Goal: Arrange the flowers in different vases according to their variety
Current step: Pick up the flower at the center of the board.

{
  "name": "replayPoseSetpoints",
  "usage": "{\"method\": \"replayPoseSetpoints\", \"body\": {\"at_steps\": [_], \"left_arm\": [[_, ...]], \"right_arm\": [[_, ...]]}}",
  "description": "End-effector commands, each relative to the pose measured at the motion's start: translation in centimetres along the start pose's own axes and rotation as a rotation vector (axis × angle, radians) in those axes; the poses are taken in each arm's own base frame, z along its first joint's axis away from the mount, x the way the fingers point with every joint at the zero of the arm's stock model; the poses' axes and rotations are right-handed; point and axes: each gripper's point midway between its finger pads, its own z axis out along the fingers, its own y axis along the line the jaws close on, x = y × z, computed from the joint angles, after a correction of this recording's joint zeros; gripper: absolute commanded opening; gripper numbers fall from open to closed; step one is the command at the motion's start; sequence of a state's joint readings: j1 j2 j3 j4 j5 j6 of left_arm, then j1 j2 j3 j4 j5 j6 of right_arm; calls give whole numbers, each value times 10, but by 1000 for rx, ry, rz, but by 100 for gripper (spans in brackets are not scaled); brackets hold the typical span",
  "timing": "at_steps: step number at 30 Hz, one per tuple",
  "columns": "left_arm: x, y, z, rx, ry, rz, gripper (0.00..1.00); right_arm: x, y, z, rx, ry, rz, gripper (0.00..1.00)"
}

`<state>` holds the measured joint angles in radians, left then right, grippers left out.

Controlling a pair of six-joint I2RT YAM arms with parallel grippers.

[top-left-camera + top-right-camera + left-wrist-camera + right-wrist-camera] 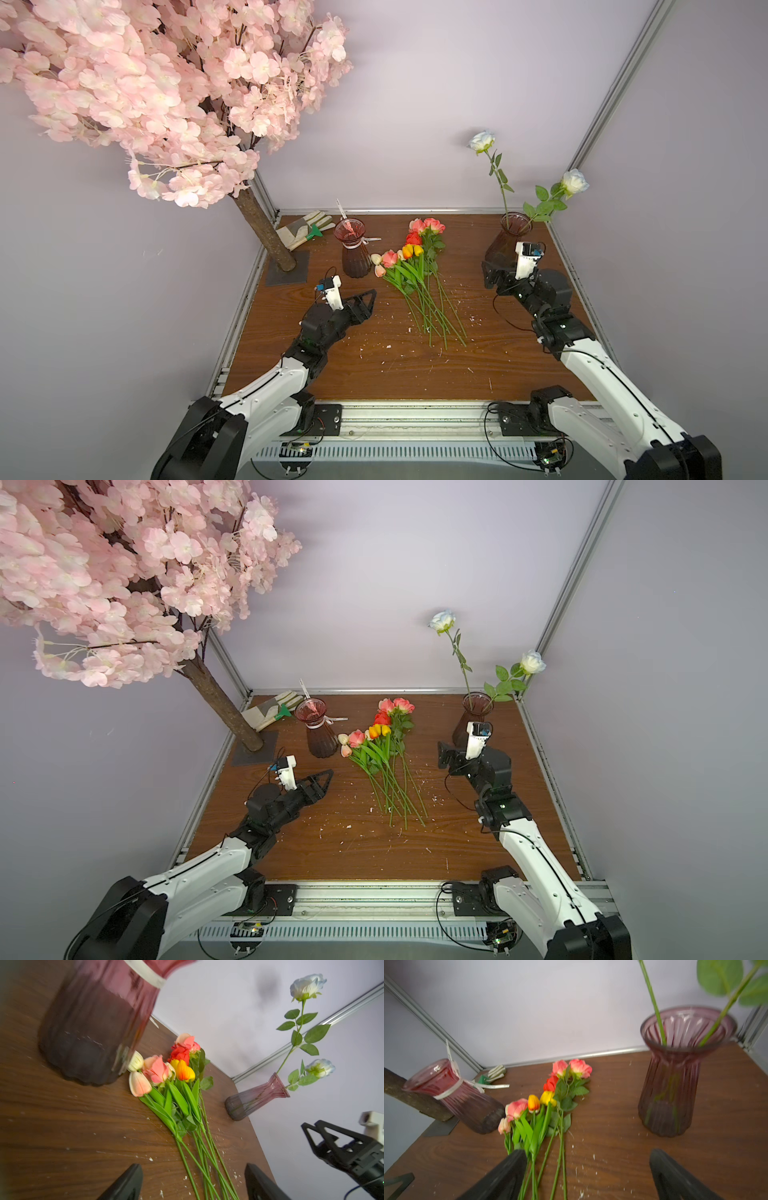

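Lying between the left gripper (192, 1165) and right gripper (587, 1150), both spread wide and empty, is the tulip-and-rose bunch (415, 266). The ribboned vase (355, 262) stands just beyond the left fingertips; the plain vase (500, 249), holding two white roses (482, 141), near the right fingertips.

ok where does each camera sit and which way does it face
Top views: above the arm bases, looking down at the table; left arm, right arm show.
Left wrist: on the left arm, facing ribboned vase and flower pile; its fingers, right gripper show.
Right wrist: on the right arm, facing the rose vase; its fingers show.
Both wrists share pile and vases.
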<state>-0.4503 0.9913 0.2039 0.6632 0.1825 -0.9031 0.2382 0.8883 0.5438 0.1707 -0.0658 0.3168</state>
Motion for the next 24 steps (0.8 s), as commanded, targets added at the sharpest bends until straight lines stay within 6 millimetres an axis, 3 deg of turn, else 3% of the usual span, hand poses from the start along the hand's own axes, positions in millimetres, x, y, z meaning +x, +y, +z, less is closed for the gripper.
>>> {"method": "replayPoseSetpoints", "body": {"at_steps": [1,11,18,24], "left_arm": [[13,-7,10,-35,47,-94,74],[42,-40,65,-46,167,-179,50],[68,-65,117,-84,253,-107,33],[84,-59,135,-166,270,-73,30]], "right_arm": [[10,3,-6,-39,-35,60,100],[54,-32,-21,56,-119,128,99],[57,-44,-26,107,-157,134,99],[61,-47,-24,120,-146,130,99]]}}
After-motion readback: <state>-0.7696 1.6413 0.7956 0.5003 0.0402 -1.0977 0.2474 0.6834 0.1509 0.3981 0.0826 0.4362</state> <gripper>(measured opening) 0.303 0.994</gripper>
